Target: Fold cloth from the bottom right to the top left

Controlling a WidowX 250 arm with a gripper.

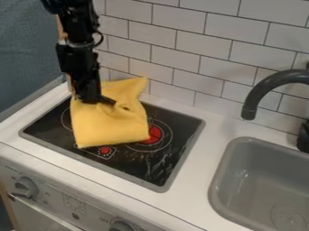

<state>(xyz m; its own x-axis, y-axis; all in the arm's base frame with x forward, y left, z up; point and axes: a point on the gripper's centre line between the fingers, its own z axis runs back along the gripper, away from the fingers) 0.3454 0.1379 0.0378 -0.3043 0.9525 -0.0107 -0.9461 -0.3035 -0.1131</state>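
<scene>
The black gripper (101,100) hangs at the upper left of the stove, over the upper part of the yellow cloth (111,127). Its tip end meets the cloth near a small raised fold; whether it holds any fabric I cannot tell. The cloth lies on the left half of the black cooktop, its front edge straight and its top right corner pointing up toward the tiled wall. Creases run around the gripper's end, and the arm hides part of the cloth's upper left.
Around the cloth is the black cooktop (163,158) with red burner marks. To the right are a grey sink (224,180) and a dark faucet (265,88). White wall tiles (175,47) stand behind; knobs (26,187) line the stove's front.
</scene>
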